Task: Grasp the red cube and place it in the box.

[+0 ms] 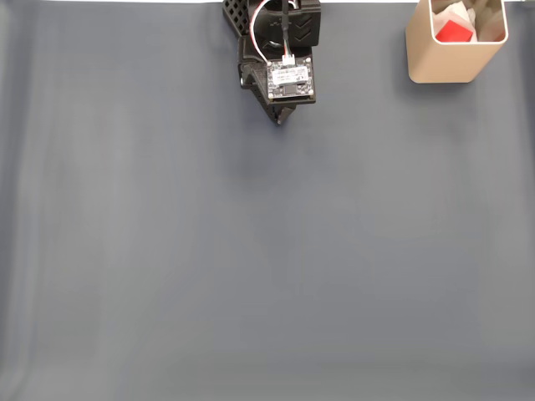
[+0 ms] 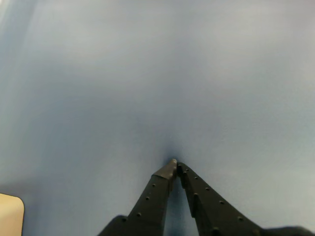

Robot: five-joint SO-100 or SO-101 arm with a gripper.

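Fixed view, looking down on the grey table (image 1: 251, 267): showing the arm folded back at the top edge, with the gripper (image 1: 278, 119) pointing down the picture and hanging over bare surface. Sitting well apart to its right, in the top right corner, the box (image 1: 443, 63), upright and open-topped. Lying inside it against some whitish pieces, the red cube (image 1: 454, 32), tilted onto a corner rather than flat. Placing apparently complete; leaving nothing red out on the table for the jaws to seek.

Wrist view: showing the gripper (image 2: 174, 163) entering from the bottom edge, its two black fingers (image 2: 157, 196) converging until the tips are touching, closed on nothing. Lying ahead of the tips, only blue-grey table (image 2: 157, 73). Peeking in at the bottom left corner, a beige edge, probably the box (image 2: 10, 214), placing the cube off to that side of the jaws and behind their tips.
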